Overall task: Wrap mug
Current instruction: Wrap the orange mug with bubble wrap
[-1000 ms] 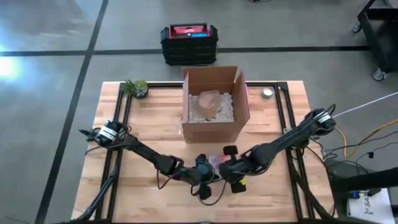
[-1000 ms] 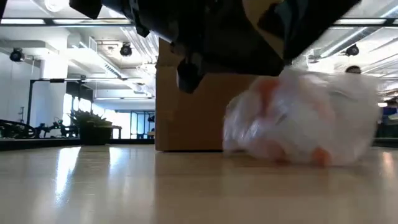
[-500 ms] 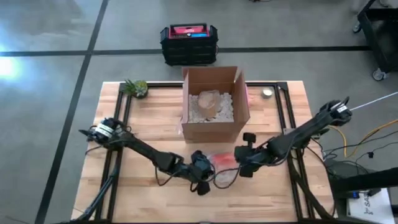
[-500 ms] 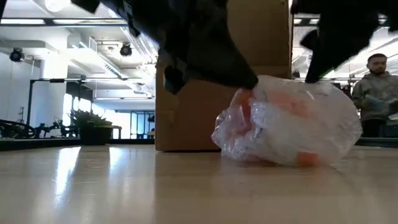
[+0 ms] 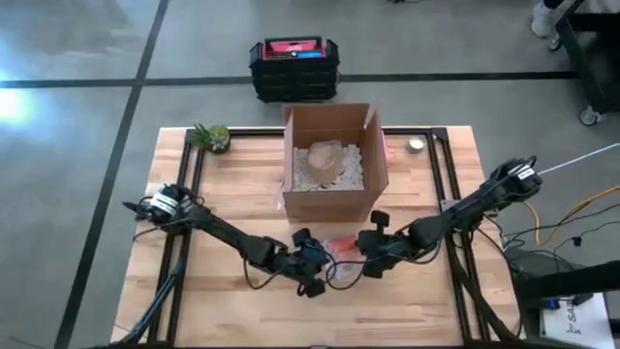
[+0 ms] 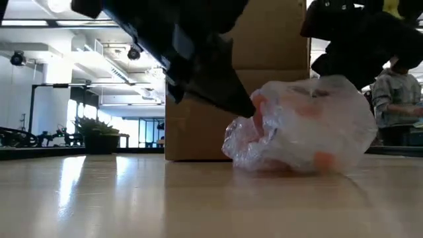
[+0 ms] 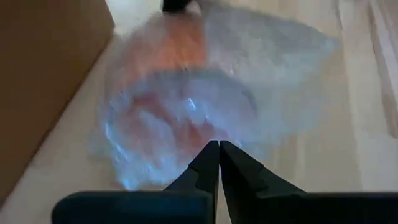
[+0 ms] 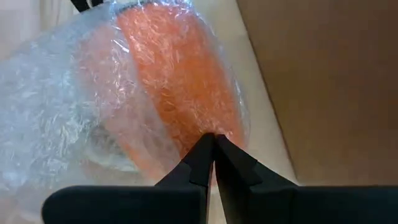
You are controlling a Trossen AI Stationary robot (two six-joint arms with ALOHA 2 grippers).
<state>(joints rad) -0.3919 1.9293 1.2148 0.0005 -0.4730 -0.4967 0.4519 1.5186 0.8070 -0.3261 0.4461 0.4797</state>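
The orange mug (image 8: pixel 174 81), bundled in clear bubble wrap (image 6: pixel 304 129), lies on its side on the wooden table (image 5: pixel 223 194), in front of the cardboard box (image 5: pixel 334 160). In the high view the bundle (image 5: pixel 341 254) sits between my two grippers. My left gripper (image 5: pixel 315 260) is shut at the bundle's left side, and my right gripper (image 5: pixel 373 244) is shut at its right side. Both point their tips at the wrap. My left gripper (image 7: pixel 219 146) has its shut fingertips against the bubble wrap at the bundle's left end (image 7: pixel 205 127), slanting down from the table's left. I see no wrap between the fingers. The bundle rests on the table. My right gripper (image 8: pixel 214 138) touches the wrap over the mug's orange wall (image 8: pixel 193 112) with its shut fingertips, coming from the table's right. I cannot tell whether a fold is caught between them. The bundle lies on the table.
The open cardboard box (image 6: pixel 198 132), holding white fill and another wrapped item (image 5: pixel 325 160), stands just behind the bundle. A small potted plant (image 5: pixel 211 136) is at the far left corner and a small round object (image 5: pixel 417 144) at the far right. A person (image 6: pixel 396 99) stands beyond the table.
Both grippers have moved slightly toward the table's far edge and still flank the bundle. My right gripper swung out to the right, then came back in against the wrap. The bundle has shifted a little to the left and stayed on the table.
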